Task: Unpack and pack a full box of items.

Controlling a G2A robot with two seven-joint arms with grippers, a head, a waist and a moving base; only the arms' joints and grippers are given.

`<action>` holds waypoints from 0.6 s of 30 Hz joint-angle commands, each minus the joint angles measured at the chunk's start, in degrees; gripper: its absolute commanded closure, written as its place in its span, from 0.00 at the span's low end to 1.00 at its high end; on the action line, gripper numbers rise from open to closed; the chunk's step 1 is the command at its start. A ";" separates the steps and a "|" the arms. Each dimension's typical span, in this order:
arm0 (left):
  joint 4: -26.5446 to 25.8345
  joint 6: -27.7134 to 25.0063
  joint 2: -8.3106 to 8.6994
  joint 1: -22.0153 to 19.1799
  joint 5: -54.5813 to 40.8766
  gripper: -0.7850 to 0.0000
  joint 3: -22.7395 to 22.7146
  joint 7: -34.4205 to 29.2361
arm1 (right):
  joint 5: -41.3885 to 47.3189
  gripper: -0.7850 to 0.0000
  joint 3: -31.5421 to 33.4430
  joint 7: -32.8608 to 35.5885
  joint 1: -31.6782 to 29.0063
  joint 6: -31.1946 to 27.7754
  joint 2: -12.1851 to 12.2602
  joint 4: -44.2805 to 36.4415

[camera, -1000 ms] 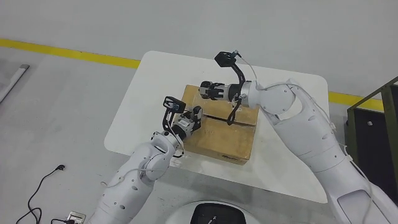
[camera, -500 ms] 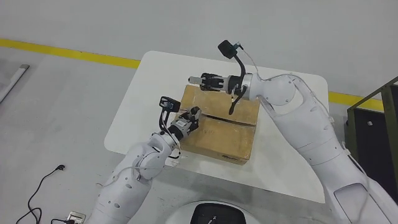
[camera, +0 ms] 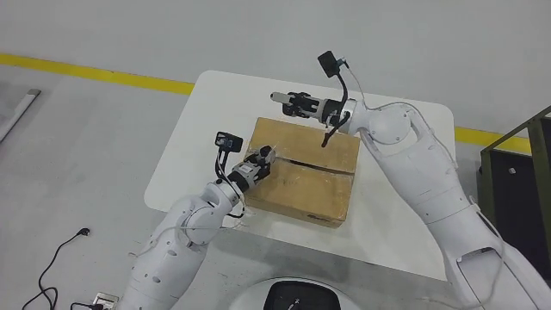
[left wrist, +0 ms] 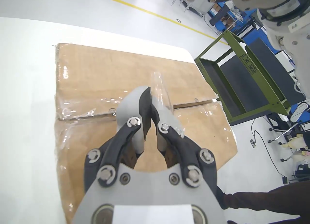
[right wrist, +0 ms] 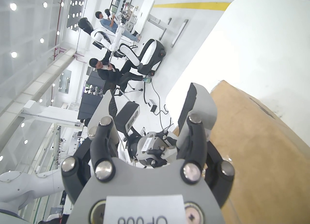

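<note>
A closed cardboard box (camera: 310, 172) lies in the middle of the white table (camera: 207, 129). Its two top flaps meet at a seam (left wrist: 193, 103) under wrinkled clear tape. My left gripper (camera: 265, 153) hovers over the box's left end and is shut on a strip of clear tape (left wrist: 159, 89) that stands up from the seam. The right gripper (camera: 277, 97) hangs open just beyond the box's far left corner with nothing between its fingers. In the right wrist view the right gripper (right wrist: 150, 101) frames the left gripper (right wrist: 152, 147), with the box (right wrist: 254, 137) beside it.
A green metal cart (camera: 516, 164) stands on the floor off the table's right side. Bare table surface runs along the left and far sides of the box. A yellow floor line (camera: 95, 73) passes behind the table.
The right gripper has lifted off the box top and swung out past its far left corner. The left gripper has drawn back a little toward the near left, still holding the tape.
</note>
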 commanded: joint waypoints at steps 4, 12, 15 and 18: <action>-0.37 -0.09 0.10 0.08 -0.55 1.00 -1.23 0.85 | 1.48 1.00 2.51 1.78 -4.49 -1.23 0.96 0.08; 1.15 -1.32 0.35 -0.43 -6.17 1.00 -4.75 0.56 | 3.28 1.00 5.60 3.08 -11.38 -0.99 2.15 -1.12; 2.10 -1.35 0.51 -1.14 -6.40 1.00 -6.10 0.79 | 3.96 1.00 6.17 4.39 -13.00 -1.61 2.41 -1.79; 2.88 -1.63 0.64 -1.56 -7.42 1.00 -7.38 1.24 | 3.86 1.00 6.22 6.39 -13.93 -2.42 2.59 -1.92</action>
